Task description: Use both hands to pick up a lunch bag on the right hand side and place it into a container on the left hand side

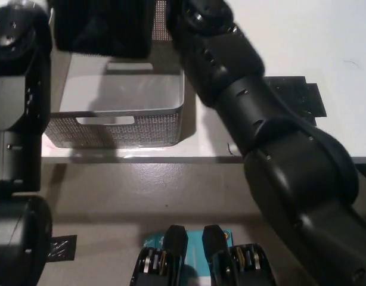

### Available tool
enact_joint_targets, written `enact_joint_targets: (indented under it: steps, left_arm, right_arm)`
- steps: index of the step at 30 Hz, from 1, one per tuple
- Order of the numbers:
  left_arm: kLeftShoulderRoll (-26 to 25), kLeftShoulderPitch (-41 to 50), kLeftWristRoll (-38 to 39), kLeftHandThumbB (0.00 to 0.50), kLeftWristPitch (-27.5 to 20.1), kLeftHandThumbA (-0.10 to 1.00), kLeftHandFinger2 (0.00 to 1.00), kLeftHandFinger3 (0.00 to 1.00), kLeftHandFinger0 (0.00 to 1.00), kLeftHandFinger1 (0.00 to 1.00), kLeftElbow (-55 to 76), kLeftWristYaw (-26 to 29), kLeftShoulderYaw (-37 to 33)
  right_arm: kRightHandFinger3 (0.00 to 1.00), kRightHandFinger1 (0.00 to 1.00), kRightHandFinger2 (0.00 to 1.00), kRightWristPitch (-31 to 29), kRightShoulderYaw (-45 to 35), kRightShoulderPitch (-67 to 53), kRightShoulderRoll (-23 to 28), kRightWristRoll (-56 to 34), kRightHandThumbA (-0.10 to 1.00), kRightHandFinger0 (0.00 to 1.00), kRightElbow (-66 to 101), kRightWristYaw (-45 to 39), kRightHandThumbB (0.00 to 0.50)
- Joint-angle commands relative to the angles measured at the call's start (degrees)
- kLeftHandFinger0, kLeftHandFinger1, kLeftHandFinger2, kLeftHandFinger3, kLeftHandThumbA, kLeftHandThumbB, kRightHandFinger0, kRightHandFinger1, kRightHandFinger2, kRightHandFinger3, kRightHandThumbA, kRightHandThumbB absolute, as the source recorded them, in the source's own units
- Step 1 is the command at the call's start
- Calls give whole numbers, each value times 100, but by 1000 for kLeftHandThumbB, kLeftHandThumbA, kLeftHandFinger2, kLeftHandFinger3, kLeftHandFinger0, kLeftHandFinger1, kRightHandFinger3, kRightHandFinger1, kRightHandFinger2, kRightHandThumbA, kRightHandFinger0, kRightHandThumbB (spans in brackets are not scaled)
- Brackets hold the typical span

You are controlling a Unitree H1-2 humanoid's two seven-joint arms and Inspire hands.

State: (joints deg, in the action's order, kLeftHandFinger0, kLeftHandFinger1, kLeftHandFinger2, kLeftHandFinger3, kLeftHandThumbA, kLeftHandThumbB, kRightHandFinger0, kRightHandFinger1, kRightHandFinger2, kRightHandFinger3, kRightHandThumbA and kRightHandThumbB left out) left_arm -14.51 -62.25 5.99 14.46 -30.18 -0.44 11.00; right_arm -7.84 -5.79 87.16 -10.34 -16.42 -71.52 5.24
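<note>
**Single head camera, looking steeply down**

One view only, from the robot's head, facing down onto the near edge of the white desk [278, 36] and the floor before it. Both arms crowd close to the lens, framing the mesh container [120, 122] at upper left

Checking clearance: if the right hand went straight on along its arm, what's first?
Likely the black lunch bag over the mesh container; the hand itself is out of view, so depth is unclear.
</note>
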Motion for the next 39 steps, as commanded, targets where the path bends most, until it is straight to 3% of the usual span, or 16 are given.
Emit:
enact_joint_targets:
  steps: [1, 7, 11, 14, 16, 18, 20, 21, 22, 24, 26, 27, 30, 33, 36, 39]
  left_arm:
    - [11, -307, 232, 189, -235, 1000, 1000, 1000, 1000, 1000, 288, -222, -14]
    - [-32, -202, 266, 197, -160, 1000, 1000, 1000, 1000, 1000, 45, -440, -78]
    - [-133, -358, 46, 213, -473, 1000, 1000, 1000, 1000, 1000, -466, -625, -342]
    - [-409, -446, -227, 301, -262, 1000, 1000, 1000, 1000, 1000, -781, -1067, -810]
    - [-606, -451, -375, 320, -271, 1000, 1000, 1000, 1000, 1000, -921, -1279, -1069]
    - [-1002, -436, -691, 318, -216, 1000, 1000, 1000, 1000, 1000, -1031, -1734, -1619]
    - [-1758, -603, -1647, 261, -1222, 1000, 1000, 1000, 1000, 1000, -1580, -2607, -2710]
    - [-2038, -712, -2036, 285, -1498, 1000, 1000, 1000, 1000, 1000, -1758, -2889, -3166]
    - [-2320, -747, -2286, 294, -1667, 1000, 1000, 1000, 1000, 1000, -1827, -3067, -3465]
    - [-2719, -745, -2385, 301, -2011, 1000, 1000, 1000, 1000, 1000, -2008, -3025, -3651]
    - [-3010, -628, -1708, 225, -1917, 1000, 1000, 1000, 1000, 1000, -2119, -2769, -3049]
    - [-3167, -578, -1271, 296, -1852, 1000, 1000, 1000, 1000, 1000, -2227, -2567, -2618]
    - [-3392, -473, -625, 383, -1690, 1000, 1000, 1000, 1000, 1000, -2270, -2153, -1858]
    - [-3405, -356, -321, 443, -1534, 1000, 1000, 1000, 1000, 1000, -2161, -2104, -1527]
    - [-3398, -318, -300, 449, -1656, 1000, 1000, 1000, 1000, 1000, -2176, -2089, -1463]
    - [-3364, -201, -339, 473, -1307, 1000, 1000, 1000, 1000, 1000, -1783, -2206, -1447]
  right_arm:
    - [1000, 1000, 1000, -288, 122, 548, -494, 138, 1000, 1000, -296, -700, 46]
    - [1000, 1000, 1000, -30, 111, 436, -453, 142, 1000, 1000, -443, -799, 88]
    - [1000, 1000, 1000, -115, 84, 330, -333, 124, 1000, 1000, -447, -899, 86]
    - [1000, 1000, 1000, -38, 26, 188, -194, 44, 1000, 1000, -420, -1126, 72]
    - [1000, 1000, 1000, 82, 349, 103, -14, 430, 1000, 1000, -481, -979, 103]
    - [1000, 1000, 1000, 341, 1007, 18, 270, 1109, 1000, 1000, -523, -823, 93]
    - [1000, 1000, 1000, 454, 2052, -104, 771, 2047, 1000, 1000, -375, -1308, 9]
    - [1000, 1000, 1000, 551, 2413, -174, 1019, 2284, 776, 1000, -238, -1673, 35]
    - [1000, 1000, 1000, 817, 2753, -245, 1328, 2458, 644, 1000, -32, -2202, 74]
    - [1000, 1000, 1000, 1183, 3328, -392, 1878, 2802, 610, 1000, 341, -2763, 122]
    - [1000, 1000, 1000, 1536, 3689, -750, 2456, 3346, 915, 1000, 1128, -2062, 173]
    - [1000, 1000, 1000, 1728, 3651, -1098, 2841, 3585, 1000, 1000, 1885, -1491, 175]
    - [1000, 1000, 1000, 1575, 2477, -1920, 3285, 2890, 1000, 1000, 3296, -667, 217]
    - [1000, 1000, 1000, 1515, 1890, -2265, 3401, 2383, 1000, 1000, 4052, -671, 250]
    - [1000, 1000, 1000, 1310, 1460, -2441, 3314, 1953, 1000, 1000, 4459, -589, 269]
    - [1000, 1000, 1000, 1440, 1349, -2584, 3240, 1883, 1000, 1000, 4801, -550, 283]
